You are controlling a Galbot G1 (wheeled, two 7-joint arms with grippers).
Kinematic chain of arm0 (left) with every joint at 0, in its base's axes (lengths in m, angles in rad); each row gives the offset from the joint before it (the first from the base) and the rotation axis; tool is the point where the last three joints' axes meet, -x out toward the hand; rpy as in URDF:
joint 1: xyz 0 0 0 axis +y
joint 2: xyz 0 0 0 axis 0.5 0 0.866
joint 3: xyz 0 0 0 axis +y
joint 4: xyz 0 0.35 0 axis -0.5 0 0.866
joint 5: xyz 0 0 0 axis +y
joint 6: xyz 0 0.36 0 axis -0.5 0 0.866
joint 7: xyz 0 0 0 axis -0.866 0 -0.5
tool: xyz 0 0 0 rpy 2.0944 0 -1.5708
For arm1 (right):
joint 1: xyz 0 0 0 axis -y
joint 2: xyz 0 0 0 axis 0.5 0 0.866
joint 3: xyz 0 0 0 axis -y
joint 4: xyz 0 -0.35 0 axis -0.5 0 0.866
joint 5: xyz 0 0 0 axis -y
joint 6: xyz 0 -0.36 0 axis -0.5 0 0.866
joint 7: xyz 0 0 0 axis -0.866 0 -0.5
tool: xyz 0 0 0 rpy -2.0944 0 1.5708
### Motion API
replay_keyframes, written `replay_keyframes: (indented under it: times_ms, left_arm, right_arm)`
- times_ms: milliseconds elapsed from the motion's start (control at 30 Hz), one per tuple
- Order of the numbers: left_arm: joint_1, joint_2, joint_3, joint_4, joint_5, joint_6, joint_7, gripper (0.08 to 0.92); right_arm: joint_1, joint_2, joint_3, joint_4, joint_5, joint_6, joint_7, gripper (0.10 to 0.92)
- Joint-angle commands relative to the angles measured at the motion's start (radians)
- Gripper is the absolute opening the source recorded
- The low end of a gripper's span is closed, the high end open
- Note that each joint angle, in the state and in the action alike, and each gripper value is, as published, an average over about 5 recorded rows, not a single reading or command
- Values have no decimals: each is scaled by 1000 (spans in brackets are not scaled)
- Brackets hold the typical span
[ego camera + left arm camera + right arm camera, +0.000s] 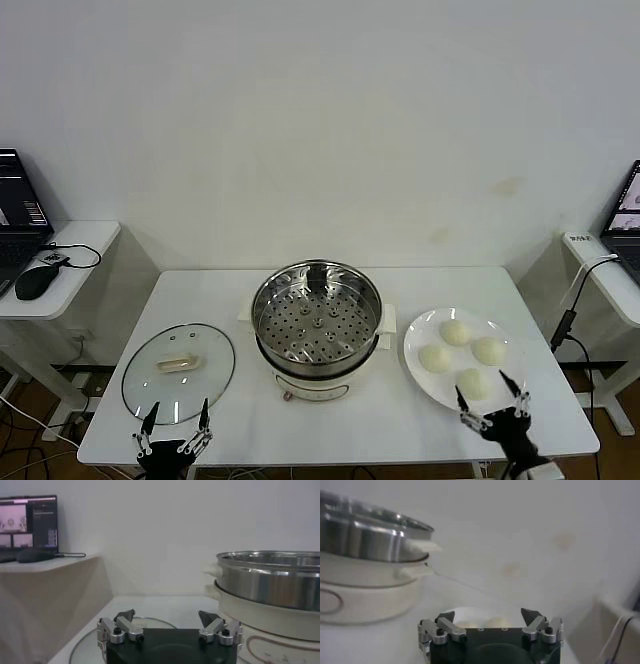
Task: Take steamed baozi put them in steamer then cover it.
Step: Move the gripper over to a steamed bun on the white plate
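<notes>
Shiny perforated steamer [317, 322] beside smooth round baozi [436, 358].

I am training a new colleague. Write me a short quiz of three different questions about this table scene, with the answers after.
1. True or false: the steamer already holds one baozi.
2. How many baozi lie on the white plate?
3. Choose one: the cover lies (A) on the steamer, (B) flat on the table on the robot's left of the steamer, (C) on the plate.

Key
1. False: only the perforated tray shows inside.
2. Four.
3. B. The open left pincer is at the table's near edge by the cover; the open right pincer is by the plate's near rim, holding nothing.
</notes>
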Motion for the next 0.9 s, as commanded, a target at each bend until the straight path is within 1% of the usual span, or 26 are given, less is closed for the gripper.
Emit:
replay_keyframes:
  times_ms: [33,200,300,400,533,633,733,900]
  left_arm:
    - [-7,0,-14,12,30,-13,-1,823]
    - [-2,-4,-24,10,48,-20,-8,823]
    - [-6,-7,-26,14,54,-18,-9,823]
    - [-12,-10,-26,18,59,-15,-11,823]
    - [-24,-14,-26,25,65,-12,-25,823]
    - [-32,-16,-28,26,67,-12,-39,823]
    - [-36,-15,-31,25,66,-12,-45,823]
    - [-42,-14,-35,31,65,-10,-49,823]
  right_arm:
    - [166,-237,59,-63,-280,-34,-195,823]
    - [292,-390,23,-158,-323,-26,-378,823]
    - [382,-489,-24,-225,-325,-4,-468,823]
    - [481,-585,-107,-291,-303,19,-569,823]
    - [657,-690,-299,-414,-233,45,-693,823]
    - [829,-725,-482,-501,-157,50,-757,823]
    - [1006,-723,-678,-571,-101,47,-799,823]
    - [1233,-679,-985,-677,-70,31,-848,823]
